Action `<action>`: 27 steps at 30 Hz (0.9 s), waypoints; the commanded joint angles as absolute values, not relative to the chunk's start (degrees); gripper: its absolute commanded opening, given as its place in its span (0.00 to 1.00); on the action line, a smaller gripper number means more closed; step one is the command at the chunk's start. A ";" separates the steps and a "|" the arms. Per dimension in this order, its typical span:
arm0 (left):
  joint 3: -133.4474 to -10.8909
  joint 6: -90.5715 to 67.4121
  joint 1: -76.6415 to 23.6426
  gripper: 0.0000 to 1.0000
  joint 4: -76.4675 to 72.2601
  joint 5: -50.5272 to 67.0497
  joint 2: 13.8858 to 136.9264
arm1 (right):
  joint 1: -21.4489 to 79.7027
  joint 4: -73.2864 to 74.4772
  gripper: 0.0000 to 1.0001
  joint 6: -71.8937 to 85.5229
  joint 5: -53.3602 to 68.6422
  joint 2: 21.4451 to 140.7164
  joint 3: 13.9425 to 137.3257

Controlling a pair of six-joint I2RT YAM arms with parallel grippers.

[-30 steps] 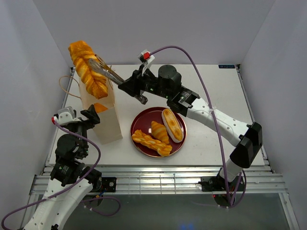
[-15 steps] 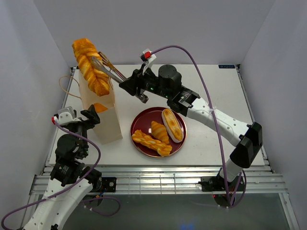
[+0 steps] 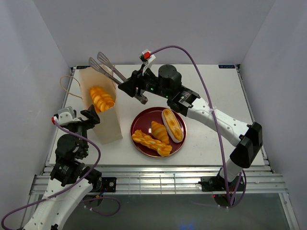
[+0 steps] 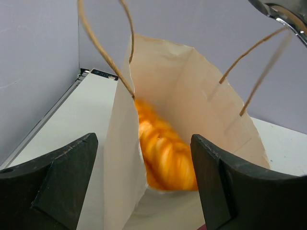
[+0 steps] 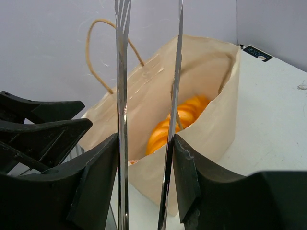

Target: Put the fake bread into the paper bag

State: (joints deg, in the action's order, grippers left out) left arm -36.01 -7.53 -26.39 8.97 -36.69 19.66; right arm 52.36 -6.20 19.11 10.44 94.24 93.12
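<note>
The braided bread (image 3: 101, 98) lies inside the paper bag (image 3: 106, 125), below its rim (in the left wrist view it is only a soft orange blur). The bag stands upright on the table (image 3: 220, 81) with its mouth open, one of its string handles (image 3: 64, 87) looping out on the far-left side. Over the mouth, the right gripper (image 3: 135, 89) clasps the arms of a pair of metal tongs (image 3: 106, 67); the tong tips stand apart with nothing between them. The left gripper (image 3: 92, 116) sits at the bag's near wall, jaws spread wide around its corner; whether the fingers touch the paper I cannot tell. Just right of the bag, a dark red plate (image 3: 144, 119) carries a cream-striped loaf (image 3: 172, 124), a croissant (image 3: 159, 130) and a second braid (image 3: 151, 143).
</note>
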 commanded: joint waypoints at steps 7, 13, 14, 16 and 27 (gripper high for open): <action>-36.12 -7.65 -26.72 0.89 8.53 -36.91 19.60 | 52.56 -8.35 0.52 19.16 11.16 93.69 96.68; -36.12 -7.65 -26.72 0.89 8.53 -36.74 19.77 | 52.56 -4.84 0.51 19.25 12.66 93.61 101.95; -36.12 -7.65 -26.72 0.89 8.53 -36.65 19.78 | 52.56 -4.92 0.51 19.25 12.74 93.08 101.87; -36.12 -7.65 -26.72 0.89 8.61 -36.65 19.69 | 52.65 -5.18 0.52 19.16 12.57 91.15 100.47; -36.12 -7.73 -26.72 0.89 8.61 -36.56 20.13 | 52.56 -4.57 0.51 21.89 14.50 83.60 96.86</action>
State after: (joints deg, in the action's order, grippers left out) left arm -36.01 -7.53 -26.39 8.95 -36.64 19.66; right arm 52.36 -2.66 21.04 13.43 87.42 97.58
